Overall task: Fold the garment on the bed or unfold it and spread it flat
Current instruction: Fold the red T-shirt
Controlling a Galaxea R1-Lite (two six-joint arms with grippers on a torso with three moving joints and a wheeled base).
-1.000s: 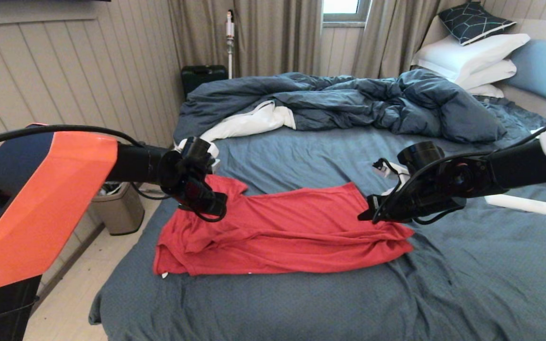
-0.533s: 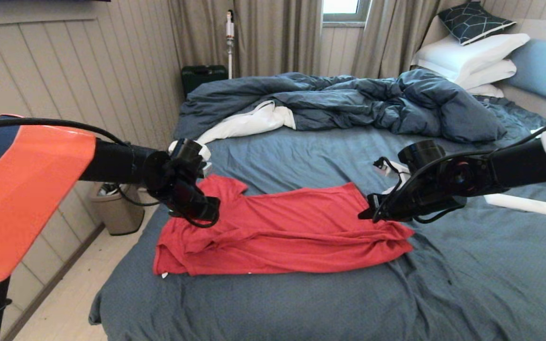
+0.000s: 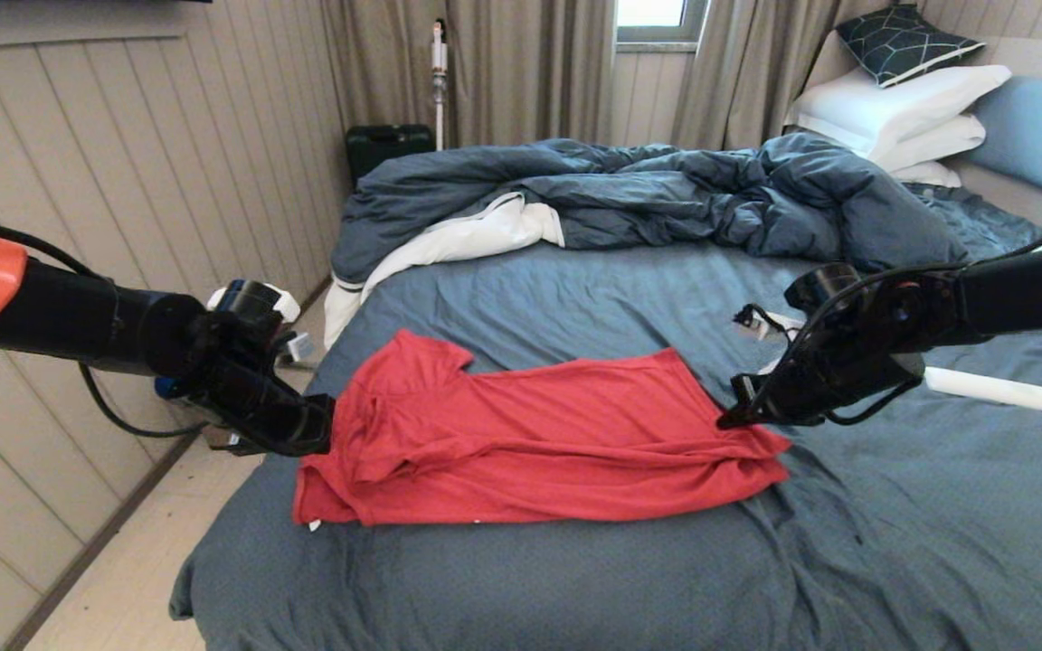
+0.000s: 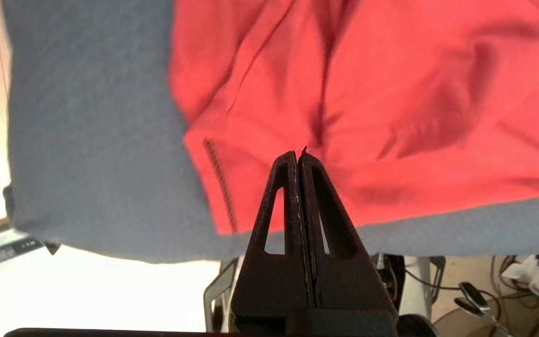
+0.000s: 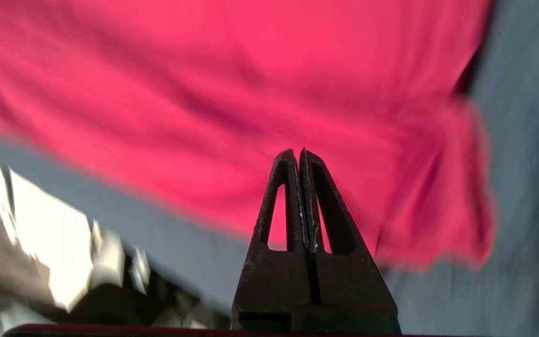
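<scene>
The red garment [image 3: 530,438] lies folded lengthwise across the slate-blue bed [image 3: 575,579], sleeves at its left end, hem at its right end. My left gripper [image 3: 326,425] hangs at the bed's left edge beside the sleeve end, shut and empty; in the left wrist view its tips [image 4: 297,154] hover over the garment [image 4: 391,93]. My right gripper [image 3: 724,420] sits at the hem end, shut with nothing in it. The right wrist view shows that gripper [image 5: 297,152] above the garment [image 5: 227,93].
A rumpled dark blue duvet [image 3: 666,194] with white lining fills the far half of the bed. White pillows [image 3: 901,108] and the light blue headboard [image 3: 1041,131] are at the back right. White objects [image 3: 991,389] lie under my right arm. A bin and floor are left of the bed.
My left arm has drawn back to the left, from over the sleeve end to the bed's left edge. My right gripper has shifted slightly right and down. The garment has not moved.
</scene>
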